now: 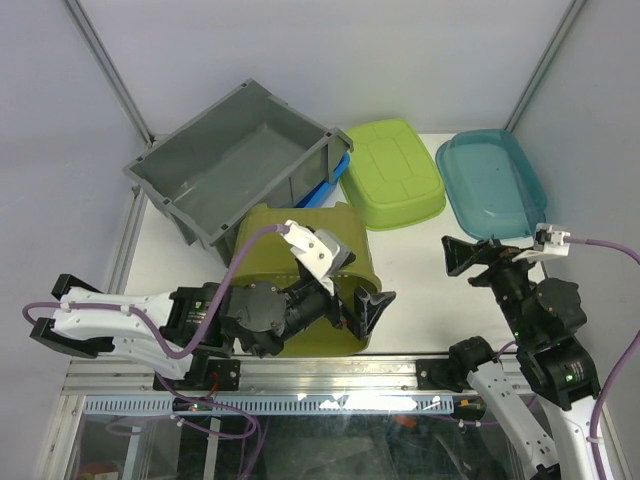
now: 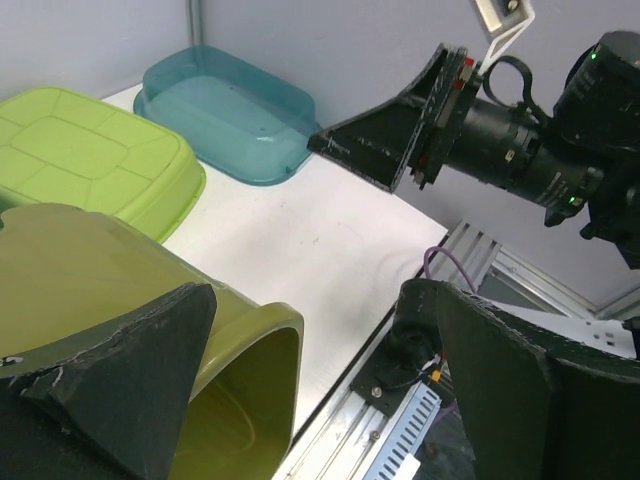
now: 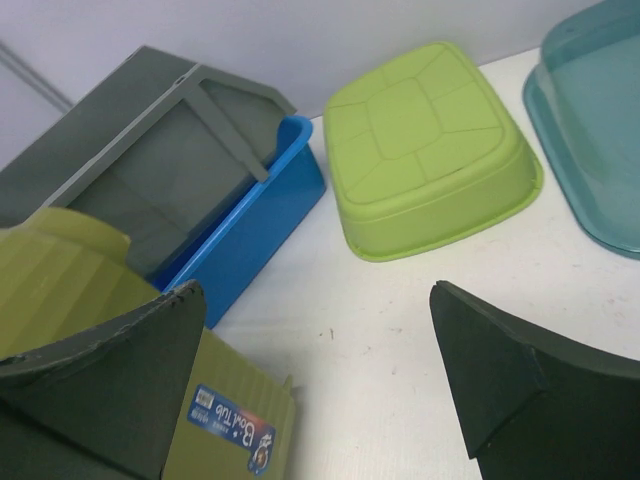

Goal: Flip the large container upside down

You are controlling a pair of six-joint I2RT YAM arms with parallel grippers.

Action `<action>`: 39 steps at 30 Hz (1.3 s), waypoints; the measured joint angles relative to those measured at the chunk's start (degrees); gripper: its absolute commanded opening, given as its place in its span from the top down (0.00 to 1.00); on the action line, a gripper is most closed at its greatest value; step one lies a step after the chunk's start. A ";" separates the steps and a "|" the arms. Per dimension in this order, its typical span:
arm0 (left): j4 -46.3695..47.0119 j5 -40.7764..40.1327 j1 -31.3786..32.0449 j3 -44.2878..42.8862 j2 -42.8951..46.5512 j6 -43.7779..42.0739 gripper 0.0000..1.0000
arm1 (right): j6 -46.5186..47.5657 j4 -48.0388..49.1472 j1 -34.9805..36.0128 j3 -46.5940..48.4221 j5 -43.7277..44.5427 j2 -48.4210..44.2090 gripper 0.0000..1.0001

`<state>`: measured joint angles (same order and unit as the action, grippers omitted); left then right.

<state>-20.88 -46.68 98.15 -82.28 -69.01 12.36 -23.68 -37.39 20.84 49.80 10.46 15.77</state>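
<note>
The large grey crate (image 1: 235, 160) stands at the back left with its open side up, tilted, its right end resting on a blue tub (image 1: 330, 185). It also shows in the right wrist view (image 3: 140, 150). My left gripper (image 1: 358, 285) is open over the olive-green basket (image 1: 300, 270), well in front of the crate. In the left wrist view (image 2: 310, 390) the basket's rim (image 2: 270, 330) lies between the spread jaws, and nothing is gripped. My right gripper (image 1: 485, 255) is open and empty above the table at the right; it also shows in the right wrist view (image 3: 315, 390).
A lime-green tub (image 1: 392, 172) lies upside down at the back centre. A teal tub (image 1: 492, 182) sits at the back right. The blue tub (image 3: 250, 220) is wedged under the crate. The olive basket (image 3: 60, 290) lies on its side. Frame posts stand at the back corners.
</note>
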 measured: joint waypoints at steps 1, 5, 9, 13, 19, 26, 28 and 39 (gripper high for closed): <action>0.13 0.39 0.00 0.00 0.22 -0.09 0.01 | 0.33 0.15 0.00 0.00 -1.64 -0.02 0.01; 1.33 1.46 0.00 0.00 1.20 -1.14 0.01 | 2.43 0.33 0.00 -0.02 -10.60 -0.48 0.01; 2.56 1.88 0.00 -0.09 2.16 -2.14 0.01 | 3.82 1.70 0.00 -1.62 -23.69 -2.29 0.01; 3.82 1.46 0.00 -0.09 3.80 -3.04 0.01 | 3.80 2.40 0.00 -4.70 -36.48 -3.89 0.01; 4.79 -4.79 0.00 -0.09 7.63 -3.19 0.01 | 2.56 4.74 -0.11 -7.61 -50.51 -4.70 0.01; 5.05 -10.05 0.00 -0.07 9.31 -3.15 0.01 | -0.20 10.47 -3.17 -10.21 -58.34 -4.76 0.01; 5.05 -10.64 0.00 -0.04 9.29 -3.15 0.01 | -1.46 12.39 -4.96 -11.69 -58.99 -5.40 0.01; 6.03 -14.01 0.00 0.39 9.01 -4.15 0.01 | -3.89 16.35 -13.55 -12.33 -57.70 -10.03 0.01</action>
<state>-14.85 -60.69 98.15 -81.89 -60.01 8.21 -27.57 -21.04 7.29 37.47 -47.24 5.74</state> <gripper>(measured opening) 0.990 0.993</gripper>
